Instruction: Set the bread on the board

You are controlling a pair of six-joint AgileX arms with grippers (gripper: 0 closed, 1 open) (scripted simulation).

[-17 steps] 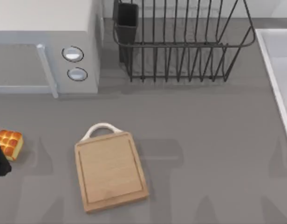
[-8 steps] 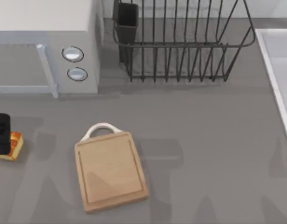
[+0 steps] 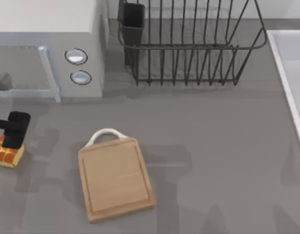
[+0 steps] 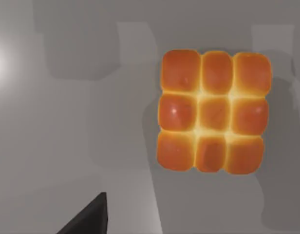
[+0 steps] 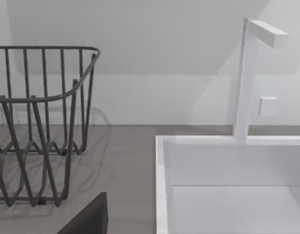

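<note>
From above, the left gripper [image 3: 13, 127] is hanging over the bread [image 3: 5, 156] at the table's left edge, lining up a grasp; the board [image 3: 115, 179] is lying well apart. Its wrist camera is looking straight down on the bread [image 4: 212, 111]; whether the fingers are parted I cannot tell. The right wrist is facing the rack [image 5: 43, 122] and sink [image 5: 228, 185], parked.

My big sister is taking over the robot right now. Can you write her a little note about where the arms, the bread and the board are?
Left gripper: at the top view's left edge, over the small golden-orange block of pull-apart rolls. The bread lies flat on the grey table, not gripped.
Right arm: parked by the white sink and black wire dish rack.
The light wooden cutting board with a white loop handle lies to the right of the bread, nothing on it.
Done: the approach to the bread.
Left: grasp the bread, lift it, set it on the board.
</note>
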